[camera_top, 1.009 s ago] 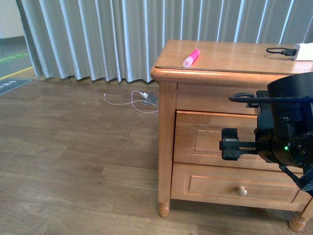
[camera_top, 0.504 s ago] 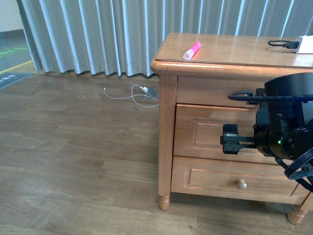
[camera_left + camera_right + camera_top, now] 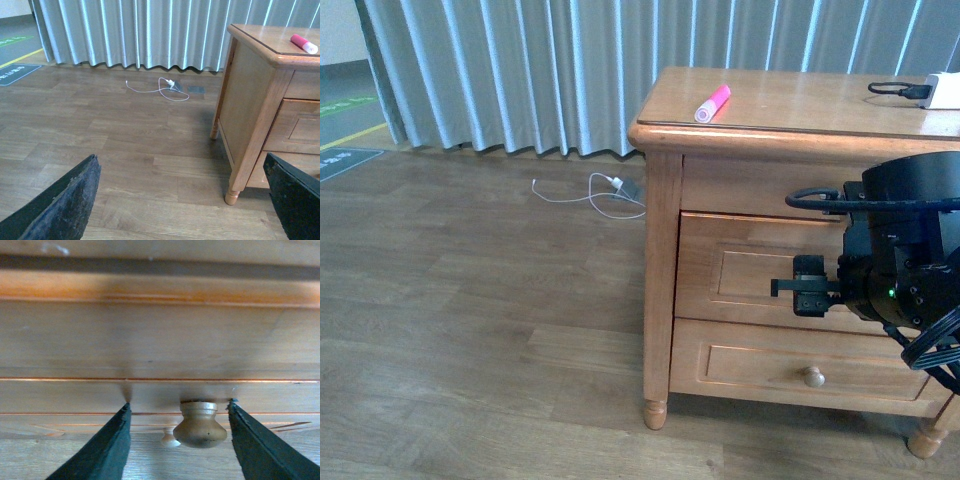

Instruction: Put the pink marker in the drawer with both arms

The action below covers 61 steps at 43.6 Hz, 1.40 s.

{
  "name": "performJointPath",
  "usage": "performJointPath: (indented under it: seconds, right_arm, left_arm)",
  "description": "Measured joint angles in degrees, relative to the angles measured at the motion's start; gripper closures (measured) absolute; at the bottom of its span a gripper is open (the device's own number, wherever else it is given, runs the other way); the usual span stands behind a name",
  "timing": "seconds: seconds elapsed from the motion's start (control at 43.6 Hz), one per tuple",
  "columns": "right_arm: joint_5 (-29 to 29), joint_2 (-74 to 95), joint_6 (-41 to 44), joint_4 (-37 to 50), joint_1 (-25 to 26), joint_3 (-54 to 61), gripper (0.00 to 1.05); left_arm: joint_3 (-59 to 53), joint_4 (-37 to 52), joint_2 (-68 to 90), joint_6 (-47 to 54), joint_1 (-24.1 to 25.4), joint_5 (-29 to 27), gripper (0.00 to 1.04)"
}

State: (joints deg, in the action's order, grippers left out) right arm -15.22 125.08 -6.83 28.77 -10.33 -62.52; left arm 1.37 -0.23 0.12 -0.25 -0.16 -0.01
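1. Two claws, one job each, I judge; the left gripper [image 3: 180,165] hangs wide open and empty over the wooden floor [image 3: 125,150], well apart from the dresser [image 3: 250,115]; it can wait there.
2. The pink marker [image 3: 712,103] lies untouched on the dresser top, near the front left corner; leave it until the drawer [image 3: 750,275], now shut, is out.
3. The right gripper [image 3: 179,404] stands open, its fingers [image 3: 107,450] either side of the round knob [image 3: 200,425]; they seem not to touch it, though the view is close; the knob sits nearer one finger, so centre it, close on the narrow neck, then pull straight and level.
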Motion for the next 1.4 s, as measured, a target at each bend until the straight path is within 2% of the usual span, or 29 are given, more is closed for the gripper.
performJointPath:
  seconds: [0.115, 0.183, 0.459, 0.803, 1.009, 1.078, 1.146, 1.261, 1.399]
  right_arm:
    - [-0.02, -0.02, 0.0, -0.57, 0.39, 0.57, 0.71]
    - [0.48, -0.26, 0.13, -0.68, 0.52, 1.27, 0.81]
    - [3.78, -7.08, 0.44, -5.35, -0.35, 8.63, 0.83]
    - [12.5, -23.08, 4.76, -10.71, -2.6, 25.24, 0.85]
    - [16.09, -34.67, 4.35, -14.6, -4.48, 33.86, 0.56]
    - [21.18, -40.54, 3.1, -16.57, -5.57, 36.33, 0.46]
    - [24.5, -50.95, 1.6, -21.2, -6.54, 38.8, 0.3]
    - [25.88, -69.16, -0.98, -30.49, -3.52, 40.76, 0.07]
    - [28.83, -85.55, -1.86, -38.73, 2.67, 41.35, 0.09]
  left_arm:
    - [0.0, 0.0, 0.0, 0.0, 0.0, 0.0, 0.06]
    - [0.0, 0.0, 0.0, 0.0, 0.0, 0.0, 0.06]
    - [0.0, 0.0, 0.0, 0.0, 0.0, 0.0, 0.06]
    - [0.0, 0.0, 0.0, 0.0, 0.0, 0.0, 0.06]
    - [0.0, 0.0, 0.0, 0.0, 0.0, 0.0, 0.06]
    - [0.0, 0.0, 0.0, 0.0, 0.0, 0.0, 0.06]
    - [0.0, 0.0, 0.0, 0.0, 0.0, 0.0, 0.06]
    - [0.0, 0.0, 0.0, 0.0, 0.0, -0.02, 0.06]
    - [0.0, 0.0, 0.0, 0.0, 0.0, -0.02, 0.06]
